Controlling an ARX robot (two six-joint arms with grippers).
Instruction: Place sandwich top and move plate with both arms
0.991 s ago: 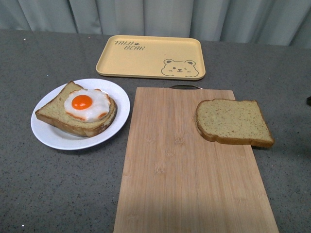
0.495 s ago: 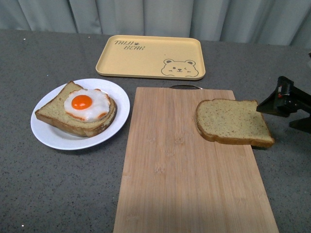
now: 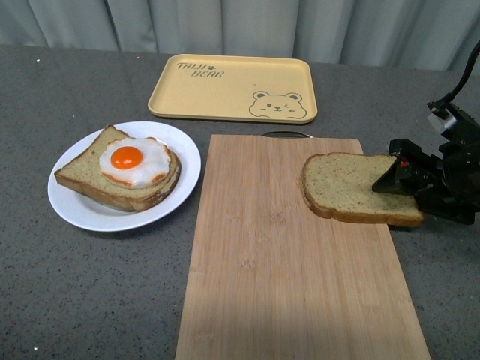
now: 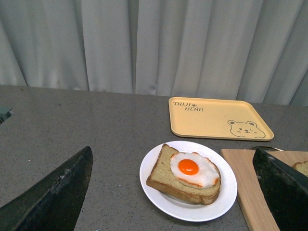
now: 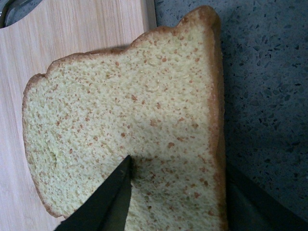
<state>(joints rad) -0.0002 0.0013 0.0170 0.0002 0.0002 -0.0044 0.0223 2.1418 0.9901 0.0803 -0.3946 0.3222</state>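
Two bread slices lie well apart. The sandwich top lies flat on the far right part of the board, and its right corner hangs over the board's edge, above the table. The right gripper is low at this right side of the slice. Its jaws are open: in the right wrist view one finger is over the crumb and the other is outside the crust, so the crust edge is between them. I cannot tell if they touch it. The plate stands just beside the board, on its left, and carries the egg slice. The tray is behind them. The left gripper shows only in its own wrist view, with jaws wide and nothing between them, looking toward the plate.
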